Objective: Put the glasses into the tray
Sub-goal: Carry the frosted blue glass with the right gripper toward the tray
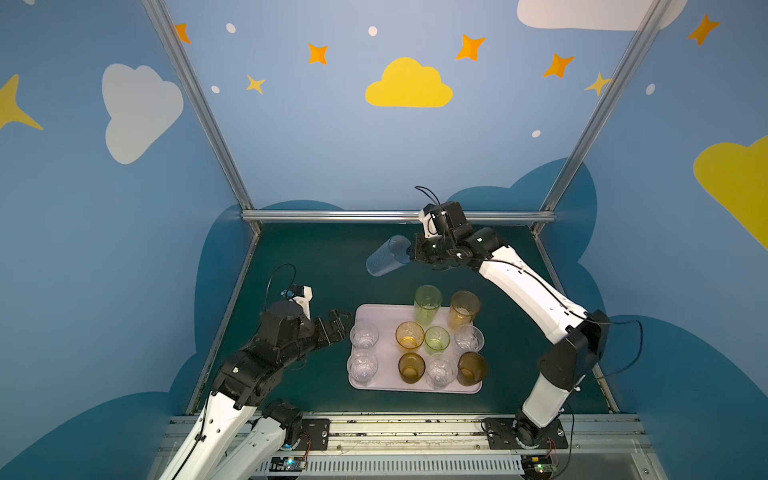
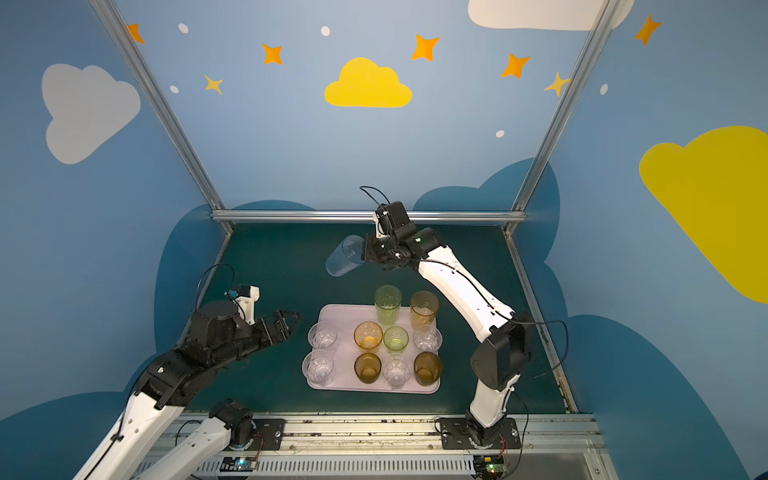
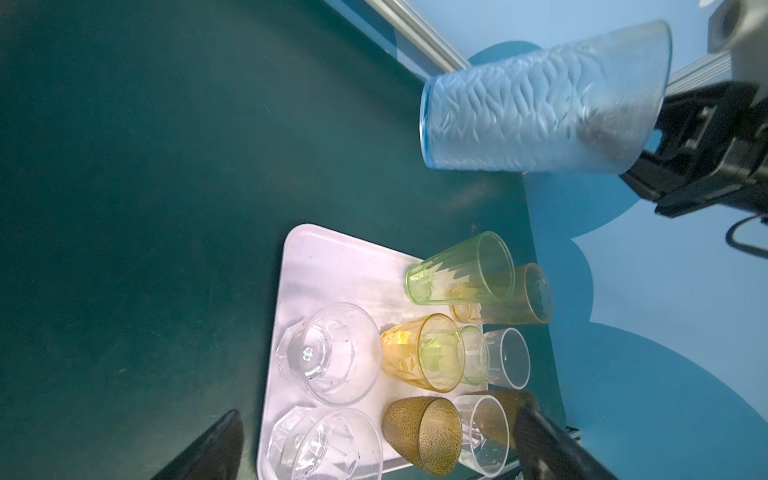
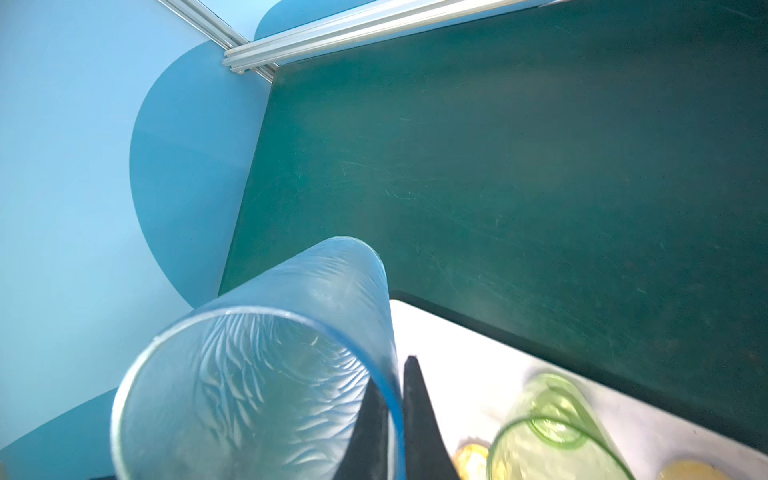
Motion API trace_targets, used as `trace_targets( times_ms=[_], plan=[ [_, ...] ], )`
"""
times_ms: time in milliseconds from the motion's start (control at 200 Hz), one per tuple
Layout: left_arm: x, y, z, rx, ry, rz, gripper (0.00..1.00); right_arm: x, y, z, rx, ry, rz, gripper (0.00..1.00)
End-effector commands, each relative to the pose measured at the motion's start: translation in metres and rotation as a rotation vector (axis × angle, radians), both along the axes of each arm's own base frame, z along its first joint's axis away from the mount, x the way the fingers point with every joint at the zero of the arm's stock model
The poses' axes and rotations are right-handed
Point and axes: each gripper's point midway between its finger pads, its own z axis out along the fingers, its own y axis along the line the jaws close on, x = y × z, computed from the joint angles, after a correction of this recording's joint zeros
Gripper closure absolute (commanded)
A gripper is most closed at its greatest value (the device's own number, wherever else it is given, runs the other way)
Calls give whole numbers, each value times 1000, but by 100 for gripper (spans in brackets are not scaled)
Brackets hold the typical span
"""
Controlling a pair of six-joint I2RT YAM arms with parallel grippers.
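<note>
Tilt decides the placing: the tall pale blue ribbed see-through tumbler (image 1: 383,258) hangs in the air nearly on its side, its rim wall pinched by the right gripper (image 1: 406,253) and its base pointing away from the fingers. The bare corner of the flat pink-lilac tray (image 1: 373,316) lies below those fingers, back toward the robot. The left gripper (image 1: 338,322), spread wide and empty, sits beside the tray; only the right wrist view shows one finger (image 4: 419,415) outside the rim, one inside.

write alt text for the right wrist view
A pale blue glass, seen mouth-on, is pinched at its rim between two black fingers, one inside, one outside. Beyond are a dark green table and a tray corner holding a green glass.
</note>
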Motion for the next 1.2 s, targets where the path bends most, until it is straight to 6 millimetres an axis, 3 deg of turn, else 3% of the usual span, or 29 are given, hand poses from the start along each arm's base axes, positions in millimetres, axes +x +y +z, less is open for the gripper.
trace_targets(
  times_ms=[0,210,501,716,1192],
  plan=[
    [-7,2,-8,-15,39,9,0,-11,-8,17,-3,-70,-7,100],
    [-13,1,-10,-24,59,-3,0,-41,-13,11,-46,-82,7,100],
    [-18,6,-14,-25,60,16,0,-63,-6,-1,-123,-92,39,100],
    [-23,10,-17,-23,67,28,0,-69,4,-13,-181,-85,64,100],
    [-28,15,-21,-10,74,43,0,-72,17,-59,-349,-25,101,100]
  ],
)
